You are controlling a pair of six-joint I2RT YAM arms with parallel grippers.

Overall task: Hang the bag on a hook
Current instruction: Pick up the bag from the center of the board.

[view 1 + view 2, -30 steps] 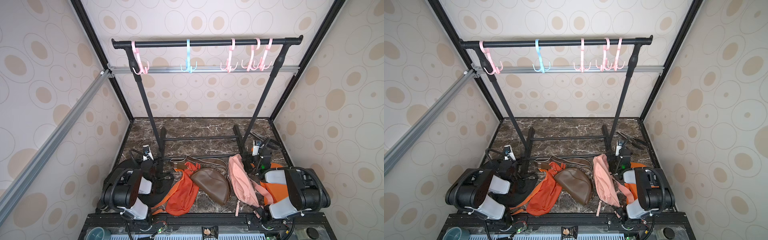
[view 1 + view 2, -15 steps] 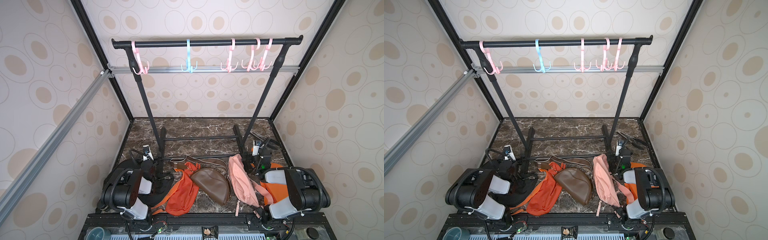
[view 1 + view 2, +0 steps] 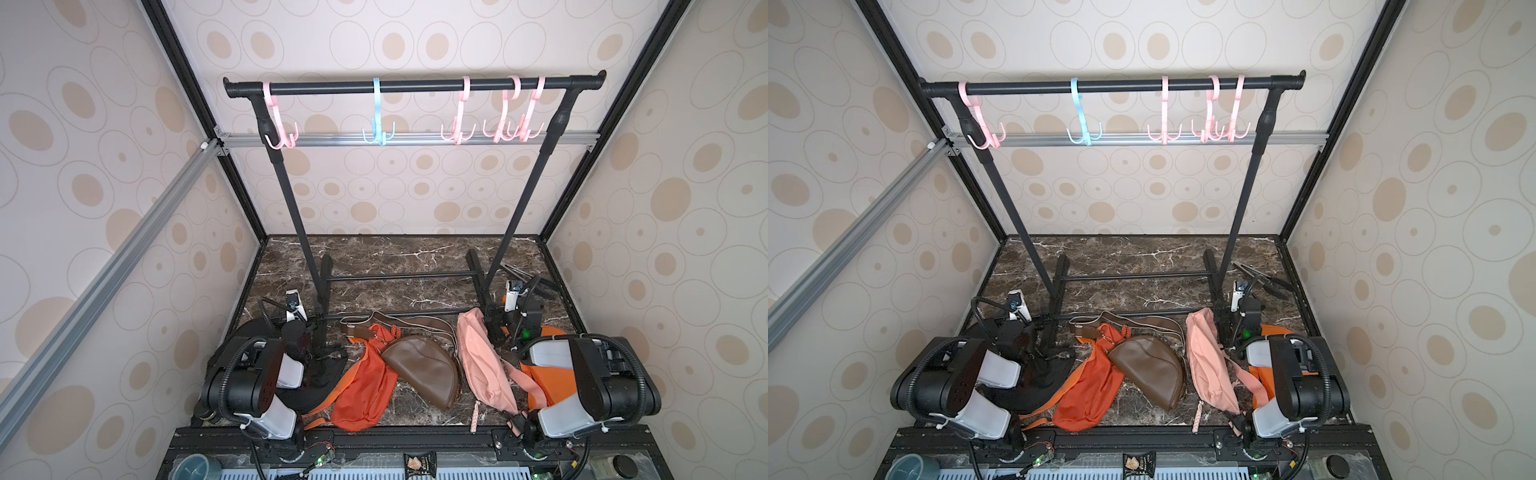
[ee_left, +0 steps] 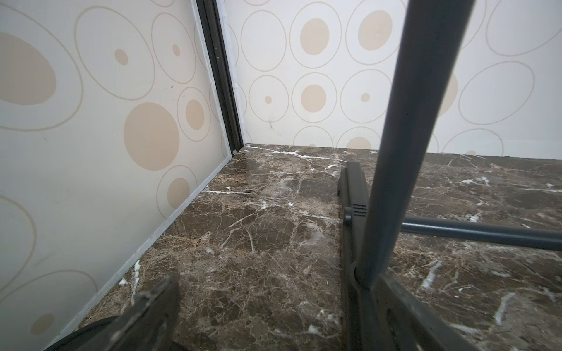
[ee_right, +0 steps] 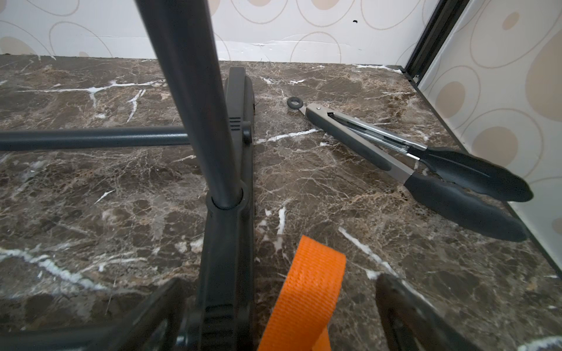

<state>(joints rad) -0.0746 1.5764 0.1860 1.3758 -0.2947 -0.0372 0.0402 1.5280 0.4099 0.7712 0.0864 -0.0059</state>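
Several bags lie on the marble floor in both top views: a black one (image 3: 309, 384) under my left arm, an orange one (image 3: 365, 390), a brown half-moon one (image 3: 424, 370), a pink one (image 3: 482, 365) and a second orange one (image 3: 548, 378) under my right arm. Pink hooks (image 3: 457, 129) and a blue hook (image 3: 377, 133) hang empty on the black rail (image 3: 415, 86). My left gripper (image 4: 273, 319) is open, low over bare floor beside the rack's foot (image 4: 352, 194). My right gripper (image 5: 276, 313) is open. An orange strap (image 5: 307, 291) and the other rack foot (image 5: 228, 258) lie between its fingers.
Black-tipped metal tongs (image 5: 419, 161) lie at the right wall, beyond my right gripper. The rack's two posts (image 3: 291, 199) and cross bars (image 3: 399, 276) stand in the middle of the floor. Patterned walls close in three sides. A teal cup (image 3: 195, 467) sits on the front ledge.
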